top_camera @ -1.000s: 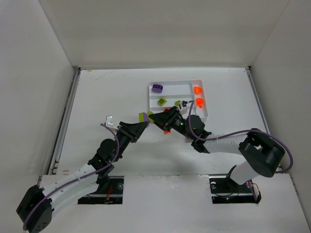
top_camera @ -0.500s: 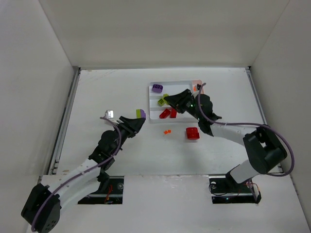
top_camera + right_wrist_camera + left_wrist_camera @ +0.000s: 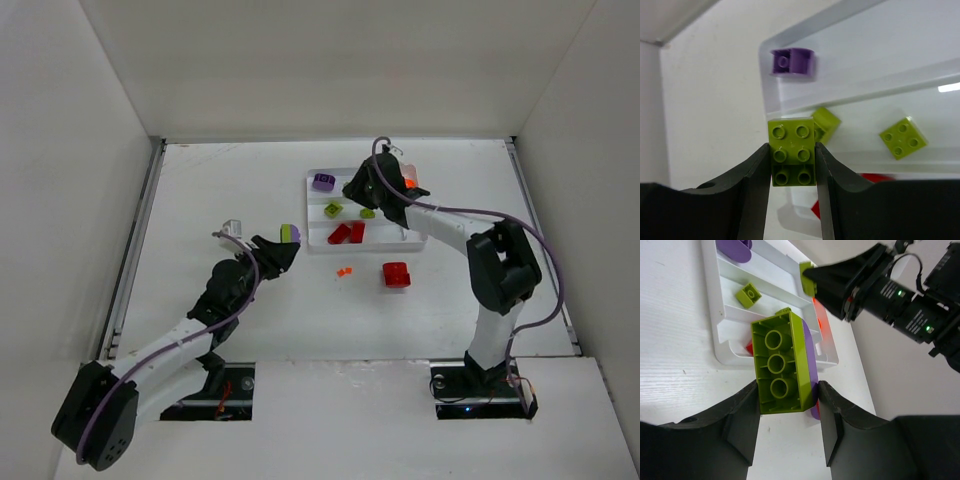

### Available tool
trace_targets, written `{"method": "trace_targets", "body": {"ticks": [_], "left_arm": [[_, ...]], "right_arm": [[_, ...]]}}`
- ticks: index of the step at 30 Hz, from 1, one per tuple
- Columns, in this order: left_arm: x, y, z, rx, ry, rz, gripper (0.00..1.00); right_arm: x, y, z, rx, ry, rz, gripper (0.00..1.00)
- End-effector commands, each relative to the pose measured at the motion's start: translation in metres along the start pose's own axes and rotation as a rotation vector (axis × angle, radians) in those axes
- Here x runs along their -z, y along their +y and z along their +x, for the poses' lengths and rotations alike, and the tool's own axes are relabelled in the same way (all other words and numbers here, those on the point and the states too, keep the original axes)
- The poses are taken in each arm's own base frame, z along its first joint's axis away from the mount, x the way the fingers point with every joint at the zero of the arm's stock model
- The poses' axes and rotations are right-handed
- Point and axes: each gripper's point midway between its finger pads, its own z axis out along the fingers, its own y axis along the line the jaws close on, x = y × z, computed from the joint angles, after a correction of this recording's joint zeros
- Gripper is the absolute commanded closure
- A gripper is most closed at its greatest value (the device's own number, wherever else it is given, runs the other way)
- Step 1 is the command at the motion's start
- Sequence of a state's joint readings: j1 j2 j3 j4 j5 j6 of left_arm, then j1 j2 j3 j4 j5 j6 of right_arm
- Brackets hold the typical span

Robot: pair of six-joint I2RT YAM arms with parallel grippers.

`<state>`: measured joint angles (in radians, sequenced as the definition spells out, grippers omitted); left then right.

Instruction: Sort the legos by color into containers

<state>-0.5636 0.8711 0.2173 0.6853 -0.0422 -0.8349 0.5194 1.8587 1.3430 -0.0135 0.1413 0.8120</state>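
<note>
My left gripper (image 3: 283, 245) is shut on a lime green brick with a purple piece stuck to its side (image 3: 782, 367) and holds it above the table, left of the white tray (image 3: 312, 232). My right gripper (image 3: 358, 190) is shut on a small lime green brick (image 3: 792, 137) above the tray's middle slot. In the tray lie a purple piece (image 3: 792, 62) in the far slot, two lime pieces (image 3: 826, 122) (image 3: 903, 137) in the middle slot, two red bricks (image 3: 347, 233) in the near slot and an orange piece (image 3: 408, 183) in the end slot.
A red brick (image 3: 397, 274) and tiny orange bits (image 3: 344, 271) lie on the table in front of the tray. White walls enclose the table on three sides. The right arm (image 3: 890, 290) hangs over the tray in the left wrist view.
My right gripper has moved away from my left gripper and down over the tray's slots, carrying the lime brick. My left gripper has pulled back slightly left with its brick.
</note>
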Motion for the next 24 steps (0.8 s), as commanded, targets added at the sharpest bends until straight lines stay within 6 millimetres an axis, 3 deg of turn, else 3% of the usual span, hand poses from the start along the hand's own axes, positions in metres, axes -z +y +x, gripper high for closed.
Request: {"method": "trace_targets", "body": {"ticks": [1, 5, 8, 11, 19, 24], "left_arm": [[-0.002, -0.01, -0.015, -0.003, -0.05, 0.057, 0.83], [-0.004, -0.016, -0.007, 0.017, -0.018, 0.086, 0.83], [-0.004, -0.021, -0.003, 0.02, -0.013, 0.113, 0.83], [-0.004, -0.028, 0.003, 0.026, 0.015, 0.144, 0.83], [-0.003, -0.053, 0.017, 0.047, 0.084, 0.259, 0.82], [-0.004, -0.058, 0.021, 0.068, 0.103, 0.292, 0.82]], "right_arm": [[-0.001, -0.017, 0.003, 0.099, 0.005, 0.105, 0.76], [-0.002, -0.048, 0.005, 0.17, -0.002, 0.222, 0.76], [-0.001, -0.073, -0.005, 0.195, -0.027, 0.301, 0.74], [-0.003, -0.086, -0.011, 0.205, -0.039, 0.333, 0.72], [-0.005, -0.106, -0.026, 0.217, -0.078, 0.403, 0.7], [-0.006, -0.106, -0.03, 0.218, -0.083, 0.402, 0.54]]}}
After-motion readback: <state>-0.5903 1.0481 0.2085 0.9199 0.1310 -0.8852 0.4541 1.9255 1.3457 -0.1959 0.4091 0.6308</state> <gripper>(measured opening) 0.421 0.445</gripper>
